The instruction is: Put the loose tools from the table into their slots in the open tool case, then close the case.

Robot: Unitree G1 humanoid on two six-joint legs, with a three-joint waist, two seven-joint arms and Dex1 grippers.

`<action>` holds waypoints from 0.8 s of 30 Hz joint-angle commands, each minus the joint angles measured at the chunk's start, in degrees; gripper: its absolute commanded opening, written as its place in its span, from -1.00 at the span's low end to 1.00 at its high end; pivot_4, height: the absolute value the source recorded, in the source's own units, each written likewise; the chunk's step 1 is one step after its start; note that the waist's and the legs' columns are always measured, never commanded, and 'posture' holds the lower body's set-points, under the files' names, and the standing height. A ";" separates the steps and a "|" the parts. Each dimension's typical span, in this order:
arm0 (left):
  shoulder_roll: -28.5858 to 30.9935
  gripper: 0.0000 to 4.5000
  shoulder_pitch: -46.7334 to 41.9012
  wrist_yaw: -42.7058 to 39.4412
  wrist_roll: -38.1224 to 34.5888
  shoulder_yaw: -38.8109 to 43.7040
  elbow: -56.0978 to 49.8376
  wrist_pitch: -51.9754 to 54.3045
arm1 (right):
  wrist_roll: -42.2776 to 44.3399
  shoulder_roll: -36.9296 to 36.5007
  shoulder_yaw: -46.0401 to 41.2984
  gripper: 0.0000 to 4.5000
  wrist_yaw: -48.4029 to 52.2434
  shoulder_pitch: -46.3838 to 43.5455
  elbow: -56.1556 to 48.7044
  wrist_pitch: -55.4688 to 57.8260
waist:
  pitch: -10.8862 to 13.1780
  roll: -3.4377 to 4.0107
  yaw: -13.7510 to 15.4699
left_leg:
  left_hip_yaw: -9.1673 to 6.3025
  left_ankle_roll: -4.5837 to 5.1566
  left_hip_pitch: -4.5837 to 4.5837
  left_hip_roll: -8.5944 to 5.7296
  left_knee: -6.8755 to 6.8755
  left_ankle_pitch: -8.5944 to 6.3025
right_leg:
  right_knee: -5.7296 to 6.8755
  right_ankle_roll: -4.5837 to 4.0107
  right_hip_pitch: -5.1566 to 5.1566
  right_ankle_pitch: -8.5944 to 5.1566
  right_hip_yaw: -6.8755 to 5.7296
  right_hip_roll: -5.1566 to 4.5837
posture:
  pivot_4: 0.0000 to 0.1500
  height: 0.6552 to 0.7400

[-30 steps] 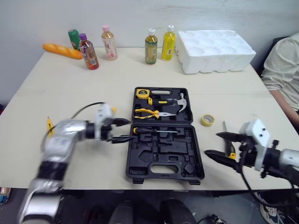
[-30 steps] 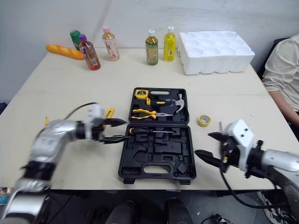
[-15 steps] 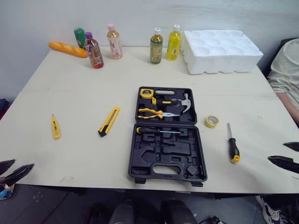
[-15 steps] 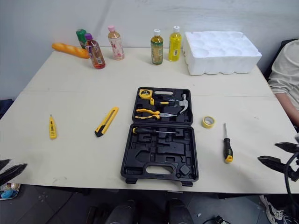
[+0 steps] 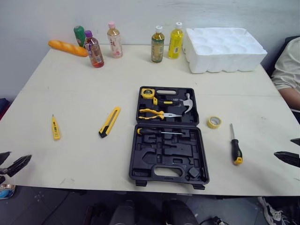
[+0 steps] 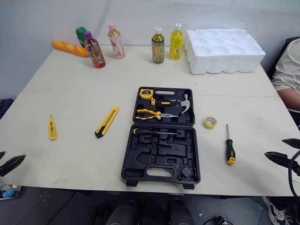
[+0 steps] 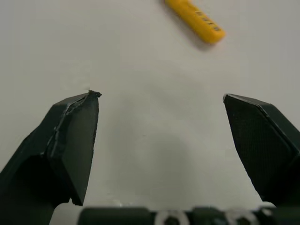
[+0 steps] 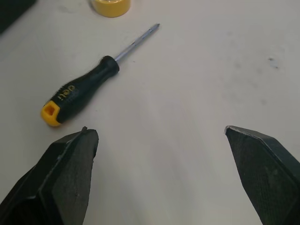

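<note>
Black-handled screwdriver (image 8: pixel 79 91) lay right of the open tool case (image 5: pixel 164 154), just ahead of the right gripper (image 8: pixel 159 131), whose fingers stood wide apart and empty. The left gripper (image 7: pixel 161 101), equally spread, hovered near the yellow tester pen (image 5: pixel 55 129) (utility knife (image 5: pixel 109 121) further right). The screwdriver looked best taken across mid-handle, jaws square to it.

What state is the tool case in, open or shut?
Open. The tool case lies spread flat, both halves facing up: hammer and pliers sit in the far half, one screwdriver in the near half.
</note>
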 commanded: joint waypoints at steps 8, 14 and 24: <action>0.81 0.98 -15.07 -2.53 -17.37 -20.13 -29.19 13.54 | 11.52 18.75 -1.06 1.00 -24.17 3.13 -40.68 17.65 | 0.03 0.05 0.01 | -0.04 -0.19 0.04 0.00 -0.14 0.26 | 0.14 0.04 0.01 0.02 -0.09 0.02 | 1.00 1.00; -1.69 0.98 -32.96 -3.83 -21.78 -33.54 -32.56 15.96 | 9.21 31.97 5.75 1.00 -47.98 -2.41 -51.37 29.55 | 0.01 -0.05 -0.40 | -0.13 -0.53 0.03 -0.03 -0.09 0.49 | 0.25 0.11 0.00 0.06 -0.09 0.14 | 1.00 1.00; -9.38 0.98 -52.50 -18.67 -13.34 -52.99 -22.04 6.29 | 2.45 40.77 14.02 1.00 -64.39 -8.73 -50.23 40.88 | 0.06 0.03 -1.18 | -0.03 -0.81 0.04 0.03 -0.08 0.73 | 0.32 0.12 -0.06 0.06 0.09 0.45 | 1.00 1.00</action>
